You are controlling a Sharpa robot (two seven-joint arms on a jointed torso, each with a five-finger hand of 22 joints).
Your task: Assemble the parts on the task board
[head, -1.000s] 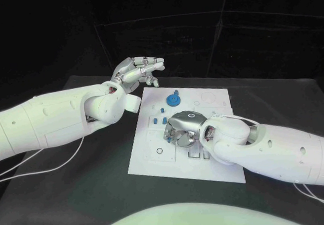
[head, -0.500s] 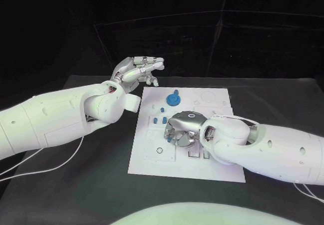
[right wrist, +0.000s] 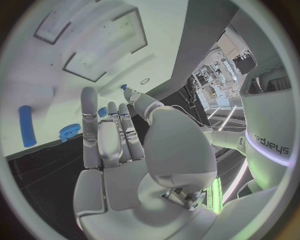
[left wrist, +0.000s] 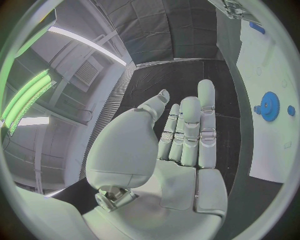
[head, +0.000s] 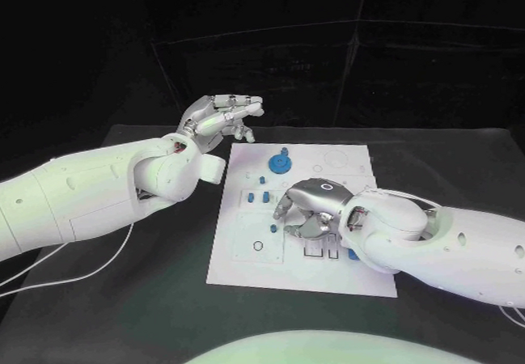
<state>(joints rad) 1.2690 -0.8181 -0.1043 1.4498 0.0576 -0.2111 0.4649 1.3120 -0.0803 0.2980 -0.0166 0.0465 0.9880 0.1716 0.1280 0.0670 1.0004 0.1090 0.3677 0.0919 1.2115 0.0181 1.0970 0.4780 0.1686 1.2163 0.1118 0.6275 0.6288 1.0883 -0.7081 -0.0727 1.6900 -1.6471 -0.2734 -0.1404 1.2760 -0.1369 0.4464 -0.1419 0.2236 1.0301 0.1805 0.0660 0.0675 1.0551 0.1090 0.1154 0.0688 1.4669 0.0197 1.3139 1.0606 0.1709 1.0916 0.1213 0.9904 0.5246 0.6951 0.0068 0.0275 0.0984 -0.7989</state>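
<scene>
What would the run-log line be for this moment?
left hand: open, off task board | right hand: open, over board middle | blue gear: on board

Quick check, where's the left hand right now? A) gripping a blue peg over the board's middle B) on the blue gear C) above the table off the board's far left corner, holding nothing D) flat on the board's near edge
C: the left hand hangs past the far left corner of the board, fingers apart and empty, clear of the blue gear.
</scene>
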